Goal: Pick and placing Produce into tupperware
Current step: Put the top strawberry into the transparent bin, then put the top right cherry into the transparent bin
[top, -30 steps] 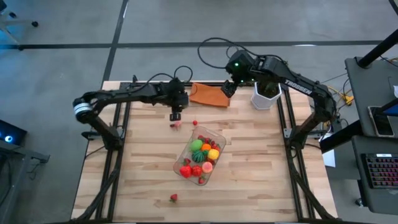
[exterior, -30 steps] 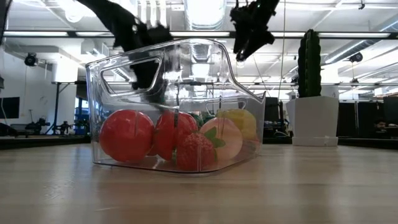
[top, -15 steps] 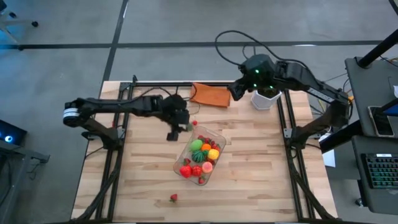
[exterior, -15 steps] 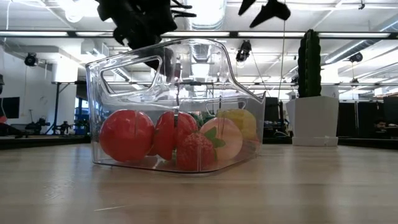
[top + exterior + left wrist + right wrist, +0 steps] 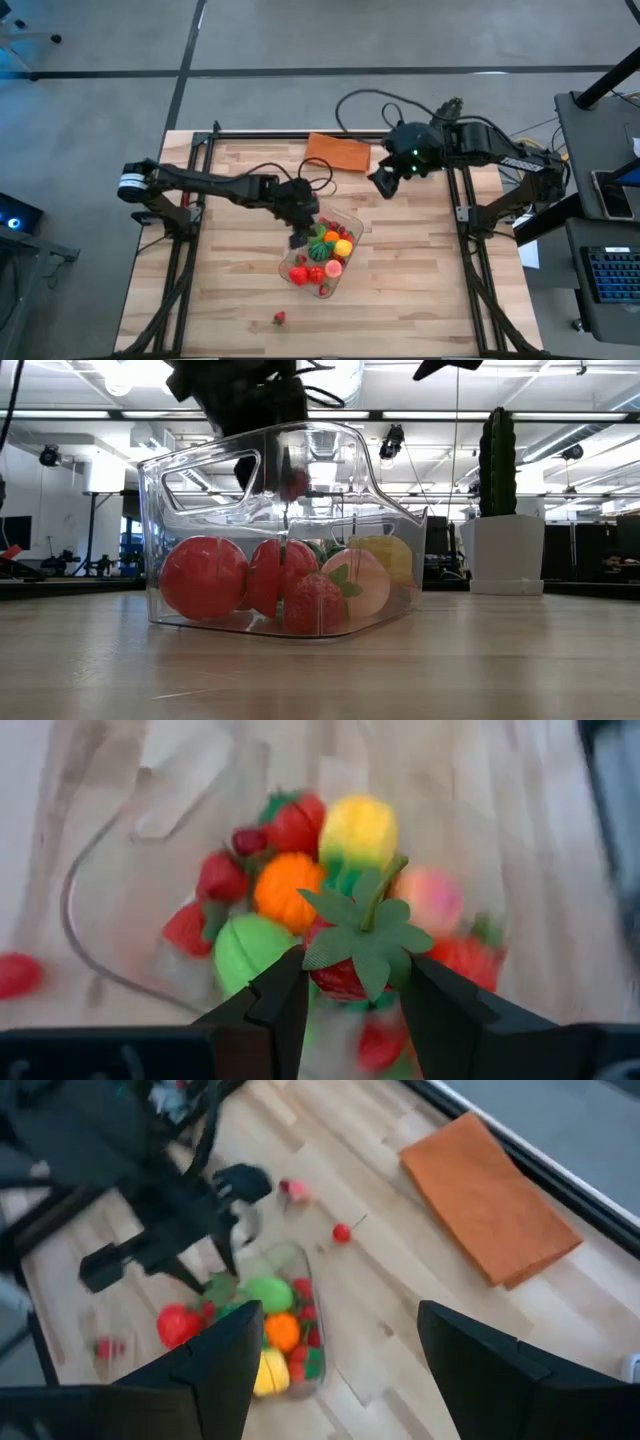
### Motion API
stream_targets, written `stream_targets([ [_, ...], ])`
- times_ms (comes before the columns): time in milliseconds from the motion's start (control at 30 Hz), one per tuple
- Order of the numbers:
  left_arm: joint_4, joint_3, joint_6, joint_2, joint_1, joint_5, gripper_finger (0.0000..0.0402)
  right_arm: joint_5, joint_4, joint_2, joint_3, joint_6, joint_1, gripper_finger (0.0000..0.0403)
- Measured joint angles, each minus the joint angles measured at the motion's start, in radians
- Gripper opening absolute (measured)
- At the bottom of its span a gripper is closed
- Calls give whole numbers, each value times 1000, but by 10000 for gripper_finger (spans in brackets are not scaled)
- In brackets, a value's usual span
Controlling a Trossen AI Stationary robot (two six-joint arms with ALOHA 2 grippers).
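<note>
Left end effector (image 5: 350, 990): held over the tupperware's 10 o'clock end, as seen from above; fingers (image 5: 275, 1010) closed narrowly on a red strawberry (image 5: 345, 975) with a green leafy cap.
Right end effector (image 5: 382, 182): raised above the table near its 1 o'clock corner, well apart from the tupperware; fingers (image 5: 215, 1370) spread wide, nothing seen between them.
Tupperware (image 5: 349, 222): clear container set near the table's centre, lying slantwise; red, green, orange and yellow produce (image 5: 322, 250) is piled inside.
Loose produce: one red piece (image 5: 279, 319) is left on the table at 6 o'clock from the tupperware; in the right wrist view a small red piece (image 5: 342, 1233) and a pinkish piece (image 5: 293, 1189) lie beyond the tupperware.
Cloth (image 5: 337, 152): orange, flat at the table's 12 o'clock edge.
Cactus (image 5: 497, 447): seen in a white pot in the low view.
Table (image 5: 230, 290): light wooden boards.
</note>
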Motion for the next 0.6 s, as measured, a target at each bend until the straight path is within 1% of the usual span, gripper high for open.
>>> stream_targets([
  [100,146,-4,-233,39,-13,-26,145,0,-18,0,0,-44,30,258],
  [133,171,-3,-275,54,-23,-38,156,0,-25,0,0,-56,37,258],
  [200,180,17,-307,83,-47,-91,184,0,-34,0,0,-78,46,258],
  [233,175,24,-324,93,-58,-115,199,0,-38,0,0,-92,47,258],
  [300,167,31,-405,100,-69,-136,230,0,-39,0,0,-114,47,258],
  [400,158,34,-537,97,-73,-106,264,1,-41,0,0,-132,47,258],
  [500,82,33,-645,56,-87,-87,274,4,-41,0,0,-135,45,258],
  [600,-13,34,-751,-18,-115,-98,275,26,-41,6,0,-134,44,258],
])
